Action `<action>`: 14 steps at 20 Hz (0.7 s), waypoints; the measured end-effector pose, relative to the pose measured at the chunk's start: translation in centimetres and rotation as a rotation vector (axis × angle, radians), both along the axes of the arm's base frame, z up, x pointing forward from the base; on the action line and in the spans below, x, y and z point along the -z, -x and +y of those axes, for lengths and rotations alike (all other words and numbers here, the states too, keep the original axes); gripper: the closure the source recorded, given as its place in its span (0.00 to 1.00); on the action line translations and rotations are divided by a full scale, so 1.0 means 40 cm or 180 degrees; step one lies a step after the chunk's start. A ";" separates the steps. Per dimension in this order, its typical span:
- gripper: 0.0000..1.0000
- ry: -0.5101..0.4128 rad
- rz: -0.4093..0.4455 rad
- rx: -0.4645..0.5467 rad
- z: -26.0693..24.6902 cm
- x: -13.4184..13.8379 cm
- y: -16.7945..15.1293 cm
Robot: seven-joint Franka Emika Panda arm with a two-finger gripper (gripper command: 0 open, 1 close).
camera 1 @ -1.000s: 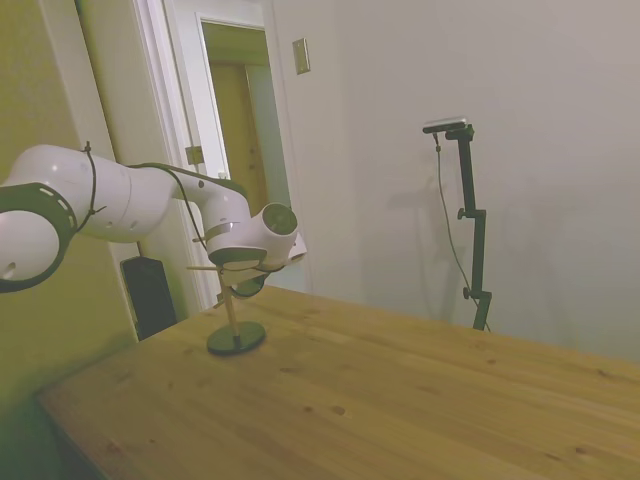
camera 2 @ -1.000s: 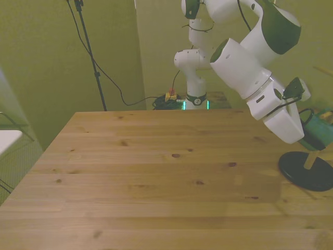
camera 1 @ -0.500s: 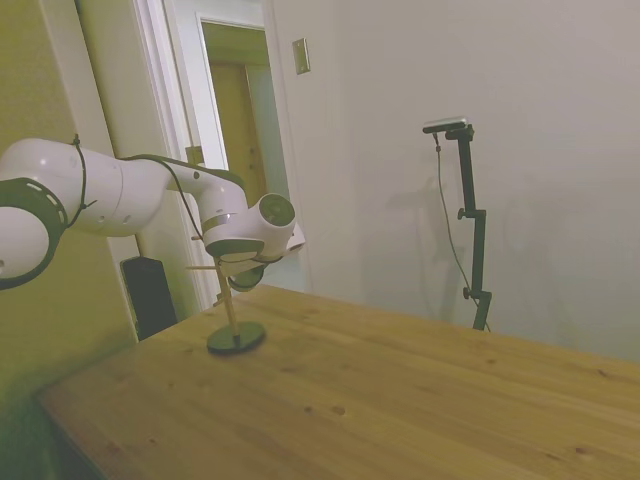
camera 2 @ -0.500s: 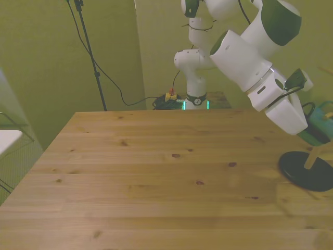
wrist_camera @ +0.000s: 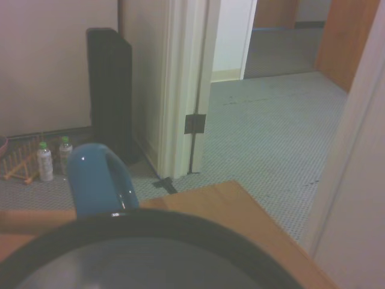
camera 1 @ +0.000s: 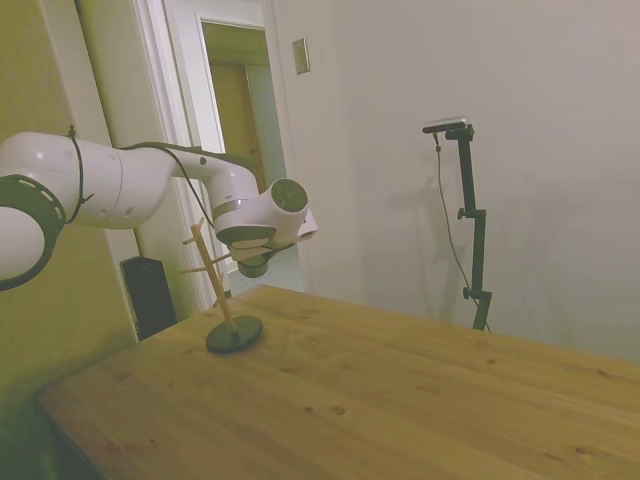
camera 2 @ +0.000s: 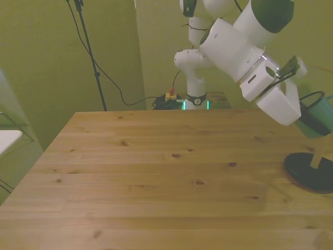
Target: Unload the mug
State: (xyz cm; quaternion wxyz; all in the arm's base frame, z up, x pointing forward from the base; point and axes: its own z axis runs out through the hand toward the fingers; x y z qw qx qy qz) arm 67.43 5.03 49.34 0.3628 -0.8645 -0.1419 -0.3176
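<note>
White rounded arm (camera 2: pixel 234 44), dark joint bands, thin black cable

Small dark grey-green cylindrical mug (camera 2: pixel 318 115) with side handle: up in the air at the end of the arm, tilted, above the table near the front view's right edge. Handle loop sits on the upper side (thick and blue). In the wrist view, rim fills the foreground (wrist_camera: pixel 150 253), handle looks bluish. Side view mostly hides it (camera 1: pixel 257 266), probably the dark shape under the wrist.

Mug (camera 2: pixel 318 114) held up at gripper (camera 2: pixel 307 117), above the table (camera 2: pixel 156 172), over the peg stand (camera 2: pixel 312 169) at the front view's right edge.
</note>
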 end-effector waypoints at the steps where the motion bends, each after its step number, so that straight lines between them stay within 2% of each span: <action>1: 1.00 -0.0025 0.0011 0.0027 -0.013 -0.011 -0.004; 9: 1.00 -0.0172 0.0098 0.0183 -0.100 -0.075 -0.019; 14: 1.00 -0.0095 0.0126 0.0458 -0.154 -0.042 0.019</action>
